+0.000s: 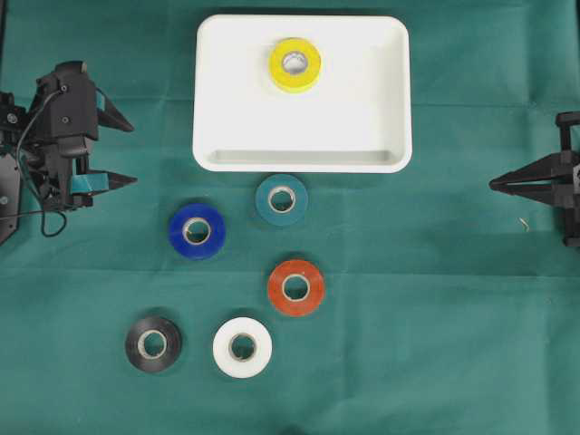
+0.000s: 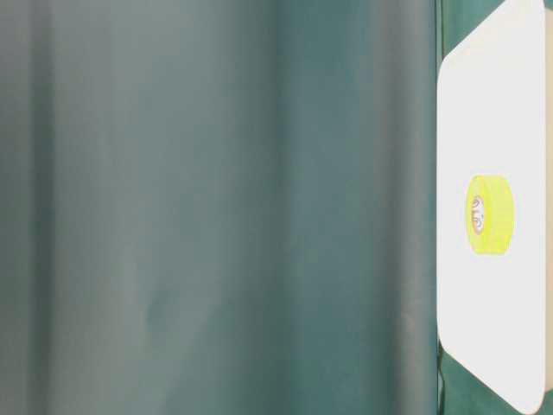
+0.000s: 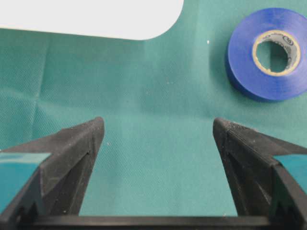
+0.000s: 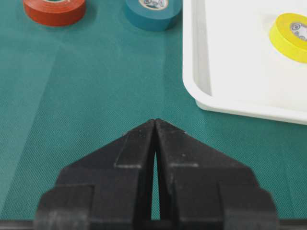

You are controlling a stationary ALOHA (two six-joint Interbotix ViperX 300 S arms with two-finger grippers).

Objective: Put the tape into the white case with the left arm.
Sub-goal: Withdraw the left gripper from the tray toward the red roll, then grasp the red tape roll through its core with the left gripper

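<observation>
**Yellow roll in the case, five rolls on the cloth**

A yellow tape [image 1: 294,64] lies flat inside the white case [image 1: 227,91], toward its far rim and a little left of the middle, apart from every wall. The case sits at the top centre of a green cloth [image 1: 435,317]. The left gripper [image 1: 127,152] stands at the cloth's left edge with its teal-banded prongs spread wide and nothing between them; the left wrist view shows only bare cloth in the gap. Five more rolls lie flat on the cloth below the case: a teal tape [image 1: 281,199] just below its near rim, a blue tape [image 1: 197,230] to the lower left of that, an orange tape [image 1: 295,287] beneath the teal one, then a black tape [image 1: 153,343] and a white tape [image 1: 242,347] side by side nearest the bottom. None touches another. The right gripper [image 1: 494,184] rests at the right edge, its all-black prongs pressed together on nothing.
</observation>
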